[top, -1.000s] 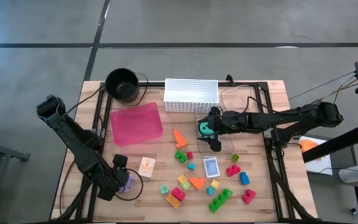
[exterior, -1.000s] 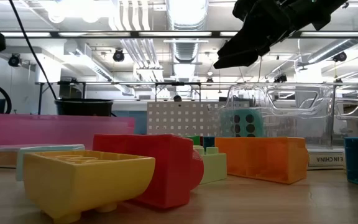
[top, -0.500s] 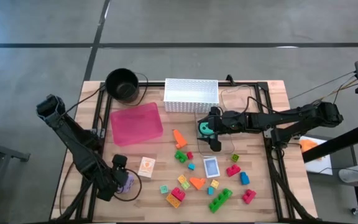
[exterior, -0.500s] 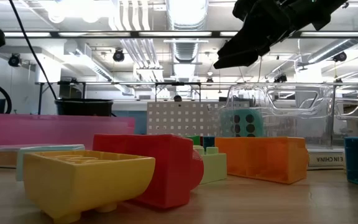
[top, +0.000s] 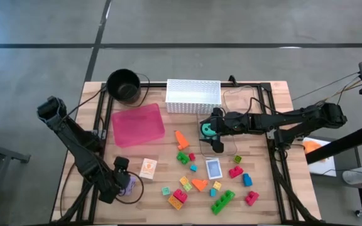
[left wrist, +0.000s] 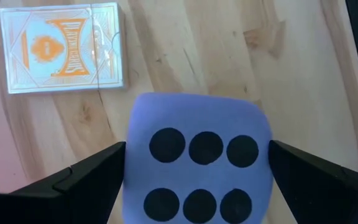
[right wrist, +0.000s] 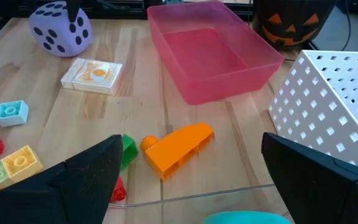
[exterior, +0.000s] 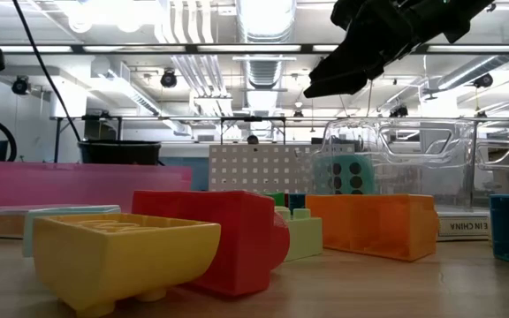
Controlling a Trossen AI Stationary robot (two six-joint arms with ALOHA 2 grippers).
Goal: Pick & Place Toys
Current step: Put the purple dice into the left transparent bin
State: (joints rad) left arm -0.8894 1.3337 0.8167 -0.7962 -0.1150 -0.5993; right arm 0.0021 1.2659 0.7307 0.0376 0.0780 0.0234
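My left gripper point(top: 123, 182) is near the table's front left, shut on the purple die point(left wrist: 197, 124), which shows its six-dot face. My right gripper point(top: 215, 133) hangs open above the clear plastic container point(top: 222, 139). The teal die point(top: 207, 130) lies inside it and also shows in the low view point(exterior: 343, 177), below the fingers point(exterior: 360, 53). Bright blocks point(top: 200, 183) lie scattered on the table's front middle. An orange card box point(top: 148, 167) and a blue card point(top: 213, 168) lie flat among them. My left gripper pinches the purple die between its two fingers, by two opposite side faces point(left wrist: 135, 168). The fingers come from above, pointing down. The die sits on the table with its six-dot face up, as the left wrist view shows.
A pink tray point(top: 138, 124) lies at the middle left, with a white perforated basket point(top: 193, 95) and a black bucket point(top: 124, 85) behind it. An orange wedge block point(right wrist: 179, 146) lies on the table next to the clear container, on its near left.
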